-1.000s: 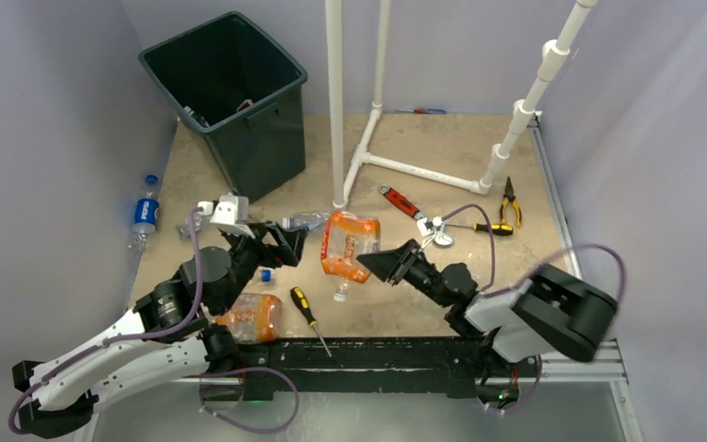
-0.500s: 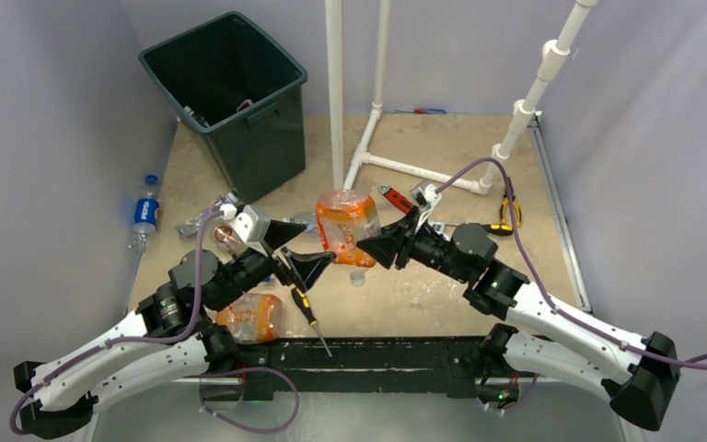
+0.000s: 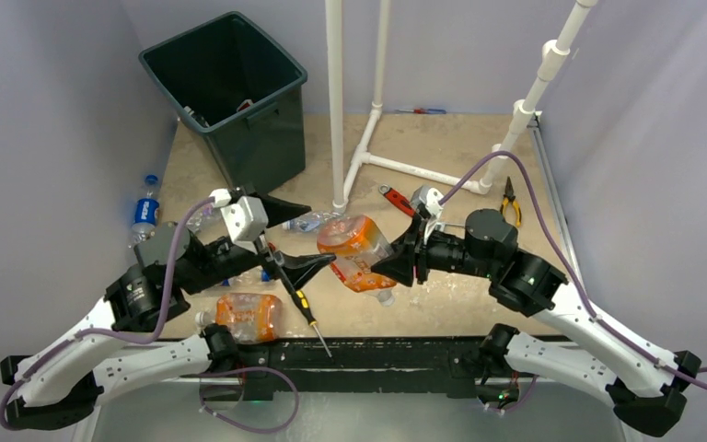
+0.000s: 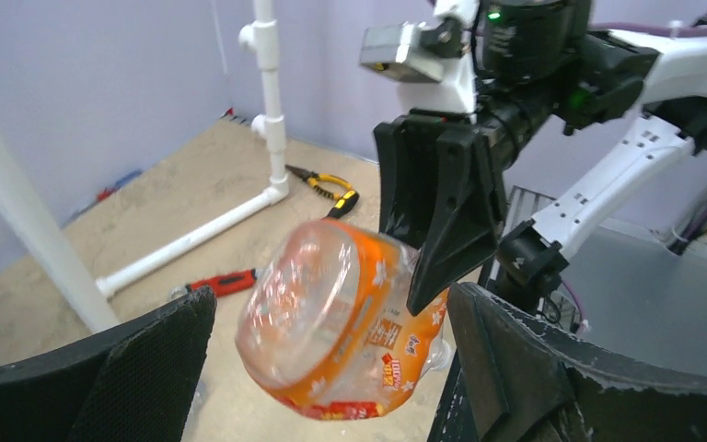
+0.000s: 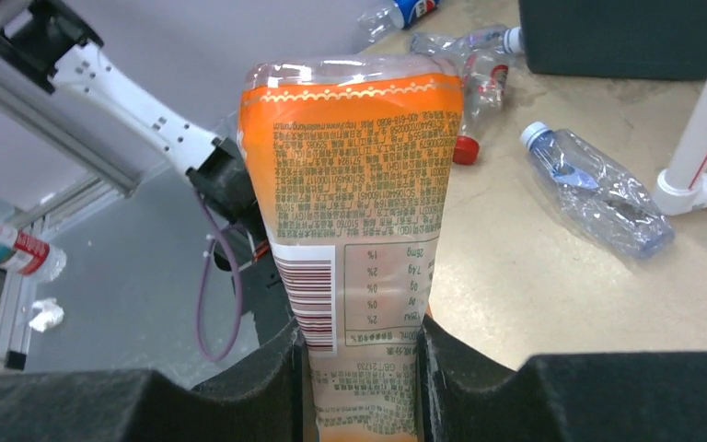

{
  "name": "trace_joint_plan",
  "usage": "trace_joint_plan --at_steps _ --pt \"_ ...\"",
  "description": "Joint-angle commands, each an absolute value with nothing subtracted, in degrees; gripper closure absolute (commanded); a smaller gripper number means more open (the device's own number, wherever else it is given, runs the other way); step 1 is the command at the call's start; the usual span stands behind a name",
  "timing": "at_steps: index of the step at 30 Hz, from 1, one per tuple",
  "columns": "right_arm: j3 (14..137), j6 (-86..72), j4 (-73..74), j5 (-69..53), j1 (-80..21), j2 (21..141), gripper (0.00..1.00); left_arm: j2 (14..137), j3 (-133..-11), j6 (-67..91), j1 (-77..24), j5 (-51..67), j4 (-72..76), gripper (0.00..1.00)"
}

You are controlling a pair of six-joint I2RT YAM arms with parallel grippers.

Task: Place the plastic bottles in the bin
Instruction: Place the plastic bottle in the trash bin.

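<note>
Right tool clamped on the orange-labelled bottle, held aloft between the arms, well short of the dark bin at far left. Left tool spread wide, one finger either side of the bottle's base end. Pepsi bottle at the left edge of the beige, stone-patterned worktop; lavender walls around.

Left wrist: clear rounded base facing the lens, no contact visible.

Right wrist only: black textured pads pinching the flattened label, barcode showing; crushed clear bottle lying beyond.
</note>
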State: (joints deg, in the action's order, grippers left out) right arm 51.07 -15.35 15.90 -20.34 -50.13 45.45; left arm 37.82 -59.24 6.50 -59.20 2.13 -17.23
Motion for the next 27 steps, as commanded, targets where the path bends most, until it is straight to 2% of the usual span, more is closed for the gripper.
trace_joint_plan --at_steps 1,10,14,23,25,27 --pt "56.0 -8.2 24.7 -26.2 -50.2 45.6 1.0 42.5 -66.7 -1.2 -59.1 13.0 -26.2 0.04" --pt "59.8 -5.6 27.6 -31.6 -50.3 46.7 1.0 49.0 -67.1 -7.6 -59.1 20.5 -29.2 0.03" --pt "60.5 -4.5 28.1 -32.5 -51.1 47.3 1.0 53.9 -69.0 -10.4 -59.1 24.4 -31.8 0.06" --pt "60.6 -2.7 27.2 -34.6 -52.2 46.8 1.0 55.8 -67.0 -14.3 -59.1 27.0 -31.0 0.08" --pt "61.1 -2.3 26.9 -35.3 -52.2 46.6 1.0 55.6 -66.9 -14.3 -59.1 28.2 -30.4 0.12" --pt "61.3 -2.1 26.1 -35.7 -52.3 46.3 1.0 55.7 -67.2 -14.4 -59.1 31.3 -30.6 0.27"
